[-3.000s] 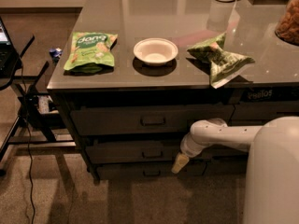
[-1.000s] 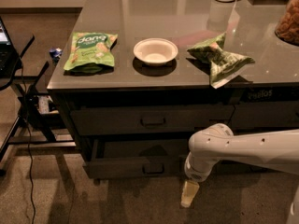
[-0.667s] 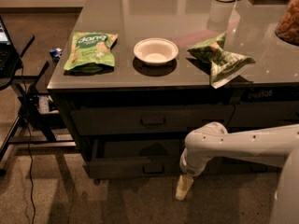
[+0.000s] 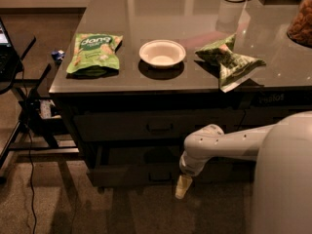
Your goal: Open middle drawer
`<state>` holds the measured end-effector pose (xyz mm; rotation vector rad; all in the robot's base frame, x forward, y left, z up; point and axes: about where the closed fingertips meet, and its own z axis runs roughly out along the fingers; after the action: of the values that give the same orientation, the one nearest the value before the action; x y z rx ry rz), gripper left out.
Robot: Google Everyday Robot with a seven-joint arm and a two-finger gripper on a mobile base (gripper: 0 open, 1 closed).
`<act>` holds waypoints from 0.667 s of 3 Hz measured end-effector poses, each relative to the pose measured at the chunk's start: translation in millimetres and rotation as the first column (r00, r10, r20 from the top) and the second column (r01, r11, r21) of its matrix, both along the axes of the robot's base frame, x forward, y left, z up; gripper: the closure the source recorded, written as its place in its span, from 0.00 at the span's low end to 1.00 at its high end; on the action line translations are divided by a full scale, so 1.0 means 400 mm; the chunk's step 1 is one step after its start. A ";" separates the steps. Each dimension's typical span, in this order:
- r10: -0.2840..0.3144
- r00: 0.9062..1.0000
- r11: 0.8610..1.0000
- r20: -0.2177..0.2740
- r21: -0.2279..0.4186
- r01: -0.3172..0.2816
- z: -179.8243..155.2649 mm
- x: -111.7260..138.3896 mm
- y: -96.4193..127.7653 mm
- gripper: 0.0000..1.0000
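Observation:
The middle drawer (image 4: 126,175) is pulled partway out from under the counter. Its dark front faces me with a small bar handle (image 4: 160,176) at centre, and its dark interior (image 4: 141,155) shows behind the front. The taller top drawer (image 4: 117,126) above it is shut. The lowest drawer is hidden behind the pulled-out front. My gripper (image 4: 182,187) points down on the end of the white arm (image 4: 219,144), just right of the handle and in front of the drawer front, apart from the handle.
On the counter (image 4: 273,67) lie a green snack bag (image 4: 93,50), a white bowl (image 4: 162,53) and a crumpled green bag (image 4: 230,60) near the front edge. A black stand (image 4: 29,106) with cables stands to the left. My white body (image 4: 285,179) fills the lower right.
Three seconds ago the middle drawer was shut with my gripper at its front. It now stands pulled out. In the last second my gripper has moved slightly left and up.

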<state>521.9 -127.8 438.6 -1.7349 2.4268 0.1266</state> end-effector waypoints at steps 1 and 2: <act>0.010 1.000 1.000 -0.007 -0.002 -0.010 -0.041 0.023 0.019 0.00; 0.017 0.999 1.000 -0.038 -0.019 -0.017 -0.079 0.012 0.021 0.00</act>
<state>526.8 -119.5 407.0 -1.7776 2.4480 0.1401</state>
